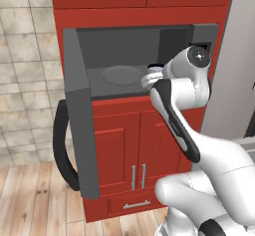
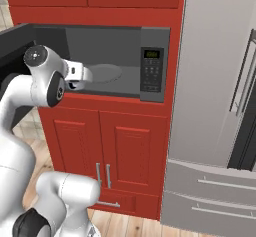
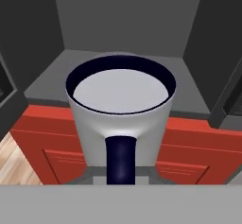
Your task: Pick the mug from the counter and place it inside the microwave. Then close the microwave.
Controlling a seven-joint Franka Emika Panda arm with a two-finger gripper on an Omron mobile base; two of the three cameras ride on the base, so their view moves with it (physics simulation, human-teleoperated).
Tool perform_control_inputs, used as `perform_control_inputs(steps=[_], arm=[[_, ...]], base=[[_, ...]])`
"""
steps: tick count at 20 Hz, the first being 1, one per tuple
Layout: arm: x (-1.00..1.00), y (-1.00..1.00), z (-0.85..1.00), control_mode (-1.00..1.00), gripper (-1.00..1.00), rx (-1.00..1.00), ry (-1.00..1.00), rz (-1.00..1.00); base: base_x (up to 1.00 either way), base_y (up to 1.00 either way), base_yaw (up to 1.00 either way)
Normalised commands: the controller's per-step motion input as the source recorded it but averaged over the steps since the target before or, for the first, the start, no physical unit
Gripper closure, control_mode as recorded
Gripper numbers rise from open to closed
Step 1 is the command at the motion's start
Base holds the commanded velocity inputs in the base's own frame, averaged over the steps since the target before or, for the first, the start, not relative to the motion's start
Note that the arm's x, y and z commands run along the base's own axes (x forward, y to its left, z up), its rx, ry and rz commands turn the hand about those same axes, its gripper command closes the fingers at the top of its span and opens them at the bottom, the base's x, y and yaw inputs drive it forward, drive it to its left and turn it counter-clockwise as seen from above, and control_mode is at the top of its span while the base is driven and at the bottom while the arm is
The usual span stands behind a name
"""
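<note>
The tool [image 3: 121,173] is clenched on the mug [image 3: 120,109], holding it upright at the front edge of the open microwave [image 1: 129,60], above the red cabinet fronts [image 2: 110,146].

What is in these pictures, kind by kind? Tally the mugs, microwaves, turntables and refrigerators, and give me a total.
mug: 1
microwave: 1
turntable: 1
refrigerator: 1
Total: 4
</note>
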Motion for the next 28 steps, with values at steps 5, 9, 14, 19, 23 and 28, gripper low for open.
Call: perform_control_inputs(steps=[5, 9, 14, 19, 23, 28], arm=[[0.29, 0.01, 0.0, -1.0, 1.0, 0.0, 0.0, 0.0], [0.28, 0.04, -0.01, -1.0, 1.0, 0.0, 0.0, 0.0], [0.24, 0.08, -0.01, -1.0, 1.0, 0.0, 0.0, 0.0], [0.24, 0.14, -0.02, -1.0, 1.0, 0.0, 0.0, 0.0], [0.25, 0.16, -0.11, -1.0, 1.0, 0.0, -0.01, 0.0], [0.17, 0.12, -0.17, -1.0, 1.0, 0.0, -0.01, 0.0]], base=[[0.0, 0.0, 0.0], [0.0, 0.0, 0.0], [0.0, 0.0, 0.0], [0.0, 0.0, 0.0], [0.0, 0.0, 0.0], [0.0, 0.0, 0.0]])
